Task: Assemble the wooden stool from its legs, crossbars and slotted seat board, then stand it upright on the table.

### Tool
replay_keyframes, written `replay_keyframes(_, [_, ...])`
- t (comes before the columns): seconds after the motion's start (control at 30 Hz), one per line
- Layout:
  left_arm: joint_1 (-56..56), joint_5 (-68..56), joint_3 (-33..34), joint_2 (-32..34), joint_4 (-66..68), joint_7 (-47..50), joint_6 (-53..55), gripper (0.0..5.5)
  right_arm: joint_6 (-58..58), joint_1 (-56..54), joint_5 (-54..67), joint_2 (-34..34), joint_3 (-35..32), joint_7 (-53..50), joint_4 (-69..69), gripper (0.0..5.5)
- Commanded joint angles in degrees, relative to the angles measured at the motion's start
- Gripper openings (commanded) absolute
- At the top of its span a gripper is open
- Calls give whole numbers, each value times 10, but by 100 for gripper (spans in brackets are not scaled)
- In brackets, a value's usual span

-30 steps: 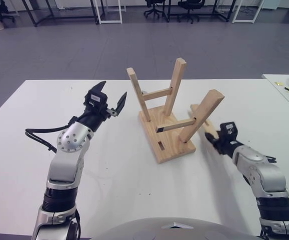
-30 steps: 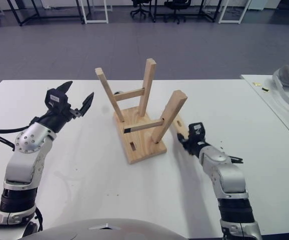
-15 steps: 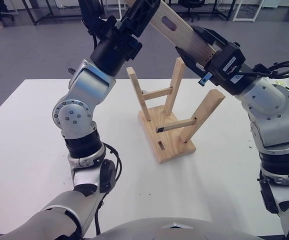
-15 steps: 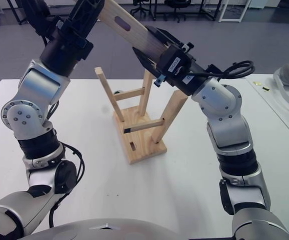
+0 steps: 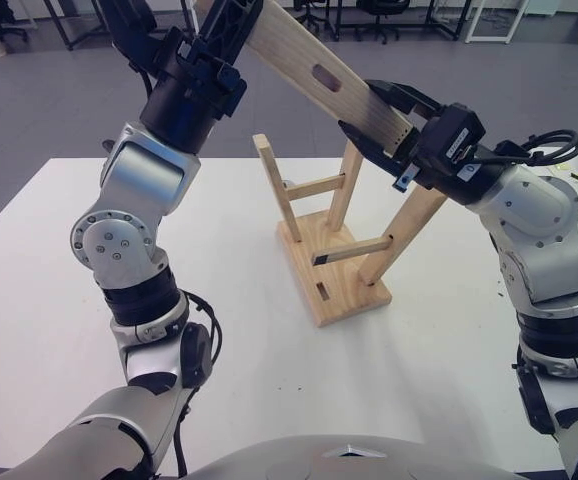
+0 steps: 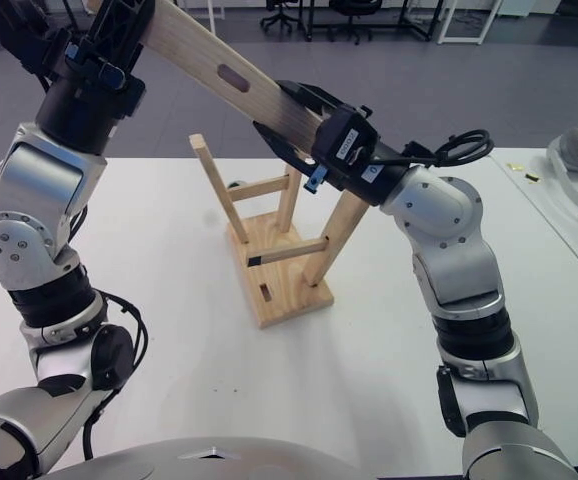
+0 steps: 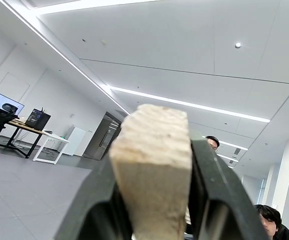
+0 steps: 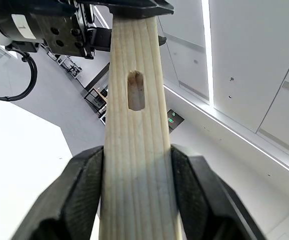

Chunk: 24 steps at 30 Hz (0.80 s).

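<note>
Table [image 5: 59, 260]: smooth, matte white.
Left pincer [image 5: 227, 30]: up high and clamped on the top end of the loose leg [image 5: 289, 52], black fingers hugging two opposite faces.
Loose leg: a pale, straight-grained square bar with one oval mortise [image 5: 321, 76]. It slants down to the right, in the air.
Seat board [image 5: 347, 300]: flat on the table, underside up, with a dark slot cut near its front end.
Standing legs [image 5: 351, 170]: three plugged in and leaning, two tied by a thin crossbar, the other with a crossbar free at one end. They're right beneath my bar.
Right pincer [image 5: 381, 118]: closed on the bar's lower end, just above the nearest standing leg.
Cable [image 5: 539, 150]: a black loop off my right wrist.
</note>
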Motion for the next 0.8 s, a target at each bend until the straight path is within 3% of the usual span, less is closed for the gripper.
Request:
replay_keyframes(0.03, [13, -9, -2, 17, -9, -1, -11, 105, 37, 4, 10, -10, -10, 13, -11, 268])
replay_keyframes(0.27, [43, -12, 61, 108, -33, -4, -31, 103, 24, 7, -124, -80, -58, -43, 107, 402])
replay_keyframes(0.43, [167, 58, 8, 151, -97, -13, -12, 103, -5, 110, -204, -94, 2, -35, 224, 402])
replay_keyframes(0.57, [262, 146, -35, 165, -128, -14, -14, 103, -85, 199, -262, -80, 97, -18, 285, 402])
replay_keyframes(0.63, [289, 150, -40, 154, -139, 0, -12, 103, -104, 232, -277, -73, 134, 1, 274, 402])
replay_keyframes(0.8, [365, 143, -19, 133, -167, 78, 0, 103, -97, 280, -229, -52, 155, 56, 183, 402])
